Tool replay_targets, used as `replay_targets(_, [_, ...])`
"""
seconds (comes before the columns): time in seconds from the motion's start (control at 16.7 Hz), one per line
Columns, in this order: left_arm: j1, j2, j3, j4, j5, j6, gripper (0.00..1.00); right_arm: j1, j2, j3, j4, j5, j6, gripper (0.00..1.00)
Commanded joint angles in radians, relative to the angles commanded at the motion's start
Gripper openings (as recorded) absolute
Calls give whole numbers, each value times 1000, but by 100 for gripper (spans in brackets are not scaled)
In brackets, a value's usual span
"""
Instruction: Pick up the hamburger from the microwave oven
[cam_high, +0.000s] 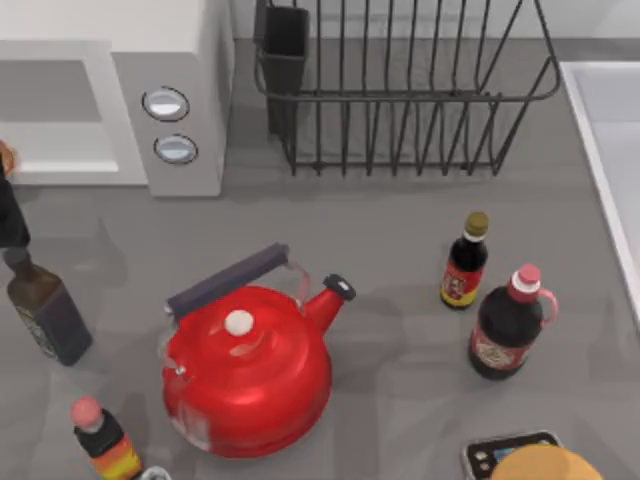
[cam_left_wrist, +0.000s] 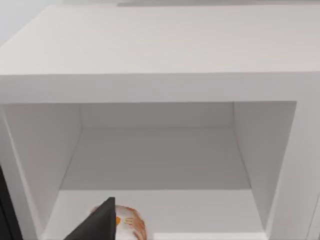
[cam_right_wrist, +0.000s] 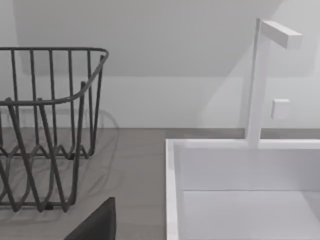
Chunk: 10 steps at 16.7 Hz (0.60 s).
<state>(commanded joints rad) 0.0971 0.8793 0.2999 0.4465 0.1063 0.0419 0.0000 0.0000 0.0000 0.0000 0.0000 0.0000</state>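
The microwave oven stands at the table's back left, white with two round silver knobs, and its cavity is open toward my left wrist camera. The hamburger, a small cream bun with orange patches, lies on the cavity floor near the front edge. A sliver of it also shows at the left edge of the top view. A dark part of my left gripper sits right beside it, in front of the opening. My right gripper hangs over the table between the wire rack and the sink.
A red kettle stands mid-table. Dark bottles stand at the left, front left and right. A black wire rack is at the back, a white sink at the right, and a tan-orange dome at the front right.
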Motion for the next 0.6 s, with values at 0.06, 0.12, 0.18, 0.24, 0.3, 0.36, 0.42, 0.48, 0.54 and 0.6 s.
replay_targets(0.06, [11, 102, 35, 52, 12, 5, 100, 0, 0, 0, 0, 0, 0, 100])
replay_targets(0.12, [23, 205, 70, 104, 25, 10, 100, 0, 0, 0, 0, 0, 0, 100])
replay_targets(0.18, [34, 309, 106, 157, 37, 15, 100, 0, 0, 0, 0, 0, 0, 100])
replay_targets(0.24, [46, 414, 141, 210, 50, 20, 100, 0, 0, 0, 0, 0, 0, 100])
replay_targets(0.3, [57, 518, 177, 263, 63, 25, 100, 0, 0, 0, 0, 0, 0, 100])
replay_targets(0.36, [69, 621, 212, 315, 75, 30, 100, 0, 0, 0, 0, 0, 0, 100])
replay_targets(0.42, [80, 722, 247, 367, 87, 34, 100, 0, 0, 0, 0, 0, 0, 100])
replay_targets(0.48, [91, 820, 280, 417, 99, 39, 100, 0, 0, 0, 0, 0, 0, 100])
replay_targets(0.54, [101, 915, 313, 465, 111, 44, 100, 0, 0, 0, 0, 0, 0, 100])
replay_targets(0.6, [111, 1006, 344, 511, 122, 48, 100, 0, 0, 0, 0, 0, 0, 100])
